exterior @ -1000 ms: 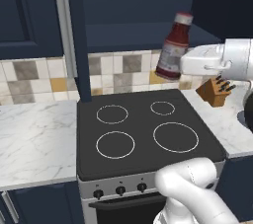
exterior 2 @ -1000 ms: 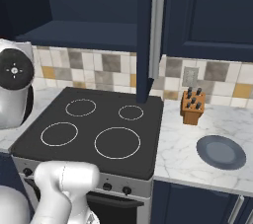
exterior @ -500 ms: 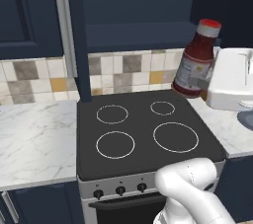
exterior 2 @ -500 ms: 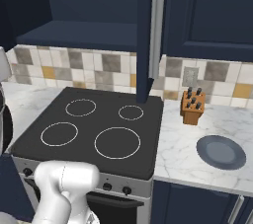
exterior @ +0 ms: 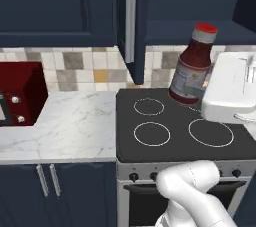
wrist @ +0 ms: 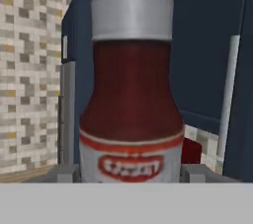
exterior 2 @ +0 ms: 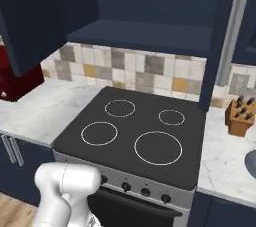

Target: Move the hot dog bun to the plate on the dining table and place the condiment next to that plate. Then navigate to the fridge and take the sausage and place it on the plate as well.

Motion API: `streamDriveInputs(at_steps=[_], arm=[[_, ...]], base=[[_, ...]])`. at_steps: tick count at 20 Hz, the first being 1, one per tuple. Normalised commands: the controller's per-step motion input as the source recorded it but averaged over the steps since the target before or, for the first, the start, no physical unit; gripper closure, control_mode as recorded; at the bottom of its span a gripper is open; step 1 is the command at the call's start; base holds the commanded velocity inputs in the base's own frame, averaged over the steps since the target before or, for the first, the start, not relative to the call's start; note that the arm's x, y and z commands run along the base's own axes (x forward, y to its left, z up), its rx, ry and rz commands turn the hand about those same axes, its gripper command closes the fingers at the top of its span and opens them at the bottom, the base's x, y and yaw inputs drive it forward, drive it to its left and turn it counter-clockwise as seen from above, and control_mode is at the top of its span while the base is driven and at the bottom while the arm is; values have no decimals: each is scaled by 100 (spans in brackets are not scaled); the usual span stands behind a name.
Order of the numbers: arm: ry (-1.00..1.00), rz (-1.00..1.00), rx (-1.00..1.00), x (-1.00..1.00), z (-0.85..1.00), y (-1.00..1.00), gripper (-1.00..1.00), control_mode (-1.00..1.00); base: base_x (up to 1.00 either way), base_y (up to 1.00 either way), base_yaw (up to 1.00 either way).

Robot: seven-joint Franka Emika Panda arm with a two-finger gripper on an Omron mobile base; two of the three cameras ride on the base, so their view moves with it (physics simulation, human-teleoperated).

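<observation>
You have the ketchup bottle (wrist: 131,94) right at the hand camera: dark red body, grey cap with a red rim, white label band with a red oval. The gripper (wrist: 131,177) pinches it at the label, a finger on each side. In the left base view it tilts in the air over the stove (exterior: 165,131) at two o'clock. The right base view adds a knife block (exterior 2: 239,116) at three o'clock.

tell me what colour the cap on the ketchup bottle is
Grey with a red top, clearest in the hand view: ketchup bottle, cap.
</observation>
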Motion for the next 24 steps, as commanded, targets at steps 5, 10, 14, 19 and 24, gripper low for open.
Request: streamDriveInputs(at_steps=[5, 10, 14, 19, 24], arm=[[0, 0, 0, 0, 0, 0, 100, 100], [0, 0, 0, 0, 0, 0, 100, 100], [0, 0, 0, 0, 0, 0, 100, 100], [0, 0, 0, 0, 0, 0, 100, 100], [0, 0, 0, 0, 0, 0, 100, 100]], base=[[-9, 41, 73], [-2, 30, 76], [0, 27, 74], [11, 19, 72], [57, 11, 59]])
